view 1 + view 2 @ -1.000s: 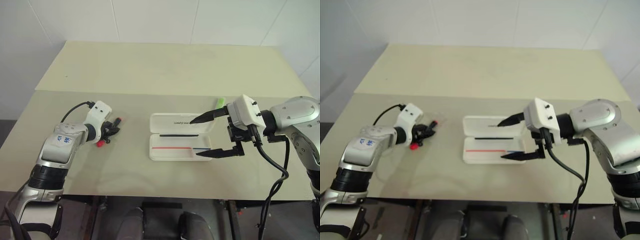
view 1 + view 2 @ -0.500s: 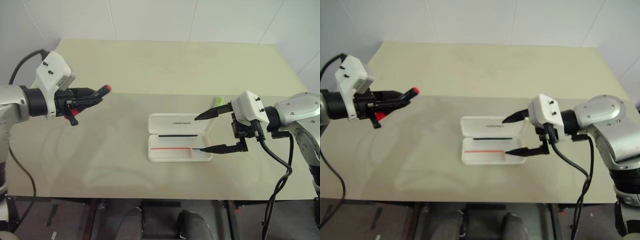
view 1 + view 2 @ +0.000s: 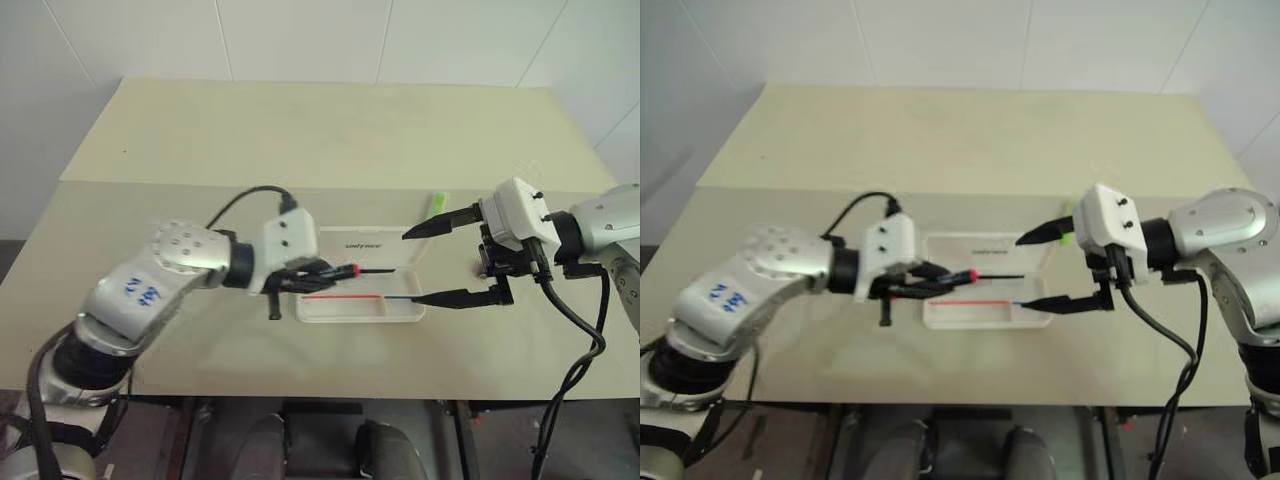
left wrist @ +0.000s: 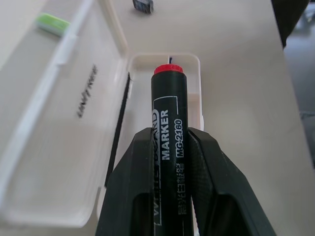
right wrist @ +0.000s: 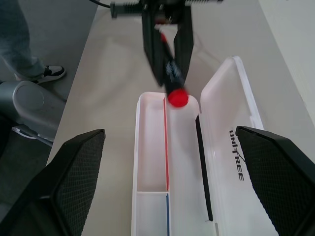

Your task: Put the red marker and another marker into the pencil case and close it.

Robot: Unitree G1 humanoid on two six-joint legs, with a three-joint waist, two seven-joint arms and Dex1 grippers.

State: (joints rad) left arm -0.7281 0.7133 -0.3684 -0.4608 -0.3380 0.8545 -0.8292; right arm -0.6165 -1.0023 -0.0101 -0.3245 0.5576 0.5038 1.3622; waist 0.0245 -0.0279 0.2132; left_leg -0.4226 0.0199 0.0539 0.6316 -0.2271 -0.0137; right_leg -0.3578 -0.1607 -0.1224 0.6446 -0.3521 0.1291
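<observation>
Left gripper [image 3: 322, 272] is clamped on the red marker [image 4: 166, 147], fingers [image 4: 129, 187] pinching the black barrel, red end pointing right toward the pencil case [image 3: 360, 310]. Marker is held roughly level above the left end of the open case, red tip about halfway along the case; can't tell if it touches the case

Case sits open on the table [image 3: 300, 140], centre-right of the scene: lid [image 3: 365, 243] folded back flat on the far side, lettering visible, tray on the near side with a red and blue line along its floor

Right gripper [image 3: 445, 258] hangs at the case's right end, jaws spread wide and holding nothing. Far finger [image 3: 440, 223] is above the lid's right corner, near finger [image 3: 455, 297] by the tray's right end; contact with the case not clear

Green marker [image 3: 437, 204] lies on the table just past the lid's far right corner, outside the case, near the right gripper's far finger

A person's leg and shoe [image 5: 47, 73] show on the floor beyond the table in the right wrist view
</observation>
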